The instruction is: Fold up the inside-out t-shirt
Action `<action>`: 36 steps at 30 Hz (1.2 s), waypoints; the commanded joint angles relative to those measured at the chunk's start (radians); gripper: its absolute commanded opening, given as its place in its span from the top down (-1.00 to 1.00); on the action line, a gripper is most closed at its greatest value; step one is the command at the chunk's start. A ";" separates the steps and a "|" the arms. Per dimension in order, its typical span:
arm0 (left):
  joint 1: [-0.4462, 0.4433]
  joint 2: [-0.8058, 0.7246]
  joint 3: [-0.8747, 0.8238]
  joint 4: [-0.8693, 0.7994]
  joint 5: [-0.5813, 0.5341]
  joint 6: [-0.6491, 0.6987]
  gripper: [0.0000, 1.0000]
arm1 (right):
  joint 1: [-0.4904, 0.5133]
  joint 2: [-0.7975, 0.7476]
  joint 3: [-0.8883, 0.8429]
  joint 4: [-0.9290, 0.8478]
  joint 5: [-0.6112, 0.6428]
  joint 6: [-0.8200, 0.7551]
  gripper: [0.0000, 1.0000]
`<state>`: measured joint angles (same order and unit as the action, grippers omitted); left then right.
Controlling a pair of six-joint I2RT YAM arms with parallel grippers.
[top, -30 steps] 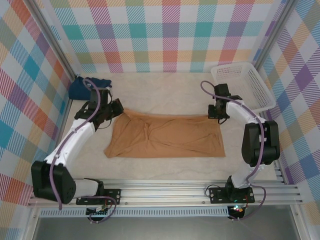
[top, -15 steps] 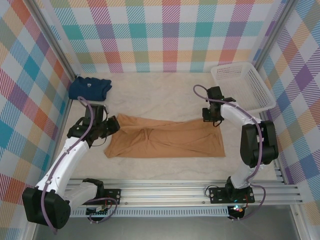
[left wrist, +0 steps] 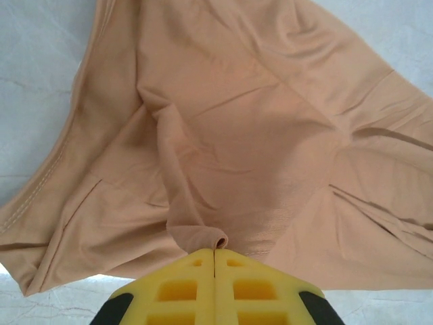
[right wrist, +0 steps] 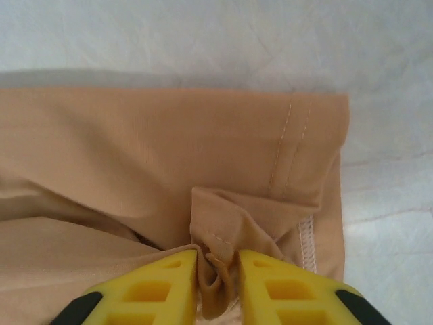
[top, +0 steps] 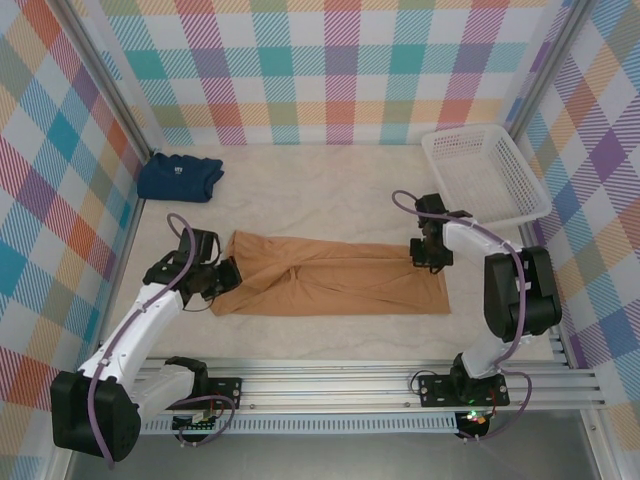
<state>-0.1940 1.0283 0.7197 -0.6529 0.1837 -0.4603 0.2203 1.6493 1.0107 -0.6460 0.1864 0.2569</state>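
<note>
Tan t-shirt [top: 340, 285]: 1 | left hand [left wrist: 214, 252]: pinching, right hand [right wrist: 218, 261]: opening | basket [top: 524, 178]: 1

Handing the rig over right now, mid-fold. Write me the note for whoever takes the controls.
Left hand: shut, pinching a fabric ridge at the left end of the inside-out t-shirt.
Right hand: partly open and opening around a bunched fold near the hemmed right end.
The t-shirt lies as a long band mid-table; navy shirt far left, basket far right.
Done: looks folded lengthwise.
Left to do: probably release, smooth, then fold crosswise.
</note>
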 commanded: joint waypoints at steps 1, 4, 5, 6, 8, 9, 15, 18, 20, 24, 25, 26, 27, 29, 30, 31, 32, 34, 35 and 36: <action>0.000 -0.003 -0.030 -0.017 0.021 -0.028 1.00 | 0.002 -0.067 -0.033 -0.014 -0.032 0.053 0.49; -0.004 -0.013 -0.036 -0.018 0.024 -0.038 1.00 | 0.010 -0.162 -0.078 0.040 -0.084 0.055 0.42; -0.005 -0.013 -0.036 -0.018 0.022 -0.038 1.00 | 0.014 -0.187 -0.089 0.060 -0.092 0.061 0.37; -0.005 -0.012 -0.036 -0.017 0.018 -0.037 1.00 | 0.020 -0.213 -0.102 0.090 -0.102 0.061 0.32; -0.005 -0.004 -0.039 -0.011 0.021 -0.037 1.00 | 0.030 -0.235 -0.113 0.141 -0.114 0.062 0.26; -0.006 0.002 -0.039 -0.010 0.023 -0.037 1.00 | 0.031 -0.230 -0.112 0.160 -0.119 0.062 0.24; -0.005 -0.005 -0.040 -0.010 0.025 -0.039 1.00 | 0.034 -0.074 -0.013 0.169 -0.110 0.032 0.24; -0.005 -0.006 -0.042 -0.012 0.038 -0.049 1.00 | 0.034 0.008 0.053 0.071 -0.089 0.033 0.30; -0.006 -0.008 -0.045 -0.017 0.052 -0.062 1.00 | 0.033 0.012 0.037 0.022 -0.091 0.049 0.36; -0.007 -0.013 -0.049 -0.043 0.073 -0.081 1.00 | 0.033 -0.030 -0.041 -0.047 -0.103 0.103 0.42; -0.007 -0.009 -0.048 -0.053 0.075 -0.085 1.00 | 0.033 -0.037 -0.048 -0.073 -0.116 0.120 0.44; -0.006 -0.007 -0.047 -0.059 0.077 -0.087 1.00 | 0.034 -0.046 -0.057 -0.079 -0.124 0.124 0.45; -0.007 -0.003 -0.045 -0.066 0.081 -0.087 1.00 | 0.034 -0.063 -0.071 -0.074 -0.130 0.133 0.45; -0.007 0.004 -0.041 -0.076 0.085 -0.090 1.00 | 0.034 -0.080 -0.086 -0.068 -0.126 0.142 0.44; -0.007 0.008 -0.038 -0.084 0.083 -0.090 1.00 | 0.034 -0.081 -0.082 -0.067 -0.123 0.142 0.44; -0.007 0.010 -0.037 -0.086 0.083 -0.092 1.00 | 0.034 -0.080 -0.074 -0.063 -0.119 0.140 0.43; -0.007 0.007 -0.037 -0.090 0.081 -0.093 1.00 | 0.034 -0.079 -0.066 -0.055 -0.120 0.135 0.43; -0.007 -0.002 -0.032 -0.097 0.067 -0.099 1.00 | 0.037 -0.091 -0.047 -0.027 -0.132 0.130 0.41; -0.006 -0.007 -0.031 -0.097 0.063 -0.101 1.00 | 0.044 -0.101 -0.042 -0.006 -0.143 0.123 0.40; -0.005 -0.013 -0.028 -0.101 0.059 -0.105 1.00 | 0.054 -0.114 -0.036 0.019 -0.161 0.114 0.38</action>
<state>-0.1951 1.0336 0.6880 -0.7113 0.2455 -0.5426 0.2573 1.5803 0.9352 -0.6724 0.0658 0.3702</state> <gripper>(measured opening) 0.052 0.307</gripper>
